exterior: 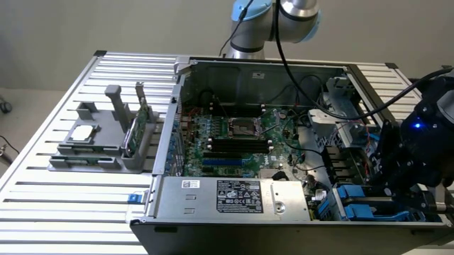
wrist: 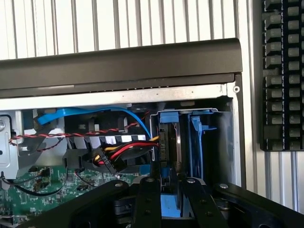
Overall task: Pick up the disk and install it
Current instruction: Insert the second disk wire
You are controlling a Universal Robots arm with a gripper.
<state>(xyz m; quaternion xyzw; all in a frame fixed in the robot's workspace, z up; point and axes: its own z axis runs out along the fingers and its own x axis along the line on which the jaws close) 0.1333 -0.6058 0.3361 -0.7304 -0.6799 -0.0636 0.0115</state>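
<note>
A ribbed, silver-grey slatted metal table [exterior: 57, 196] stands before a plain beige wall [exterior: 106, 26] and carries an open black computer case [exterior: 284, 234]. The black gripper [wrist: 168, 183] hangs over the case's drive bay – its fingers [wrist: 147, 199] straddle the blue-framed silver-grey disk [wrist: 167, 142], which stands on edge in the bay; whether they grip it I cannot tell.
</note>
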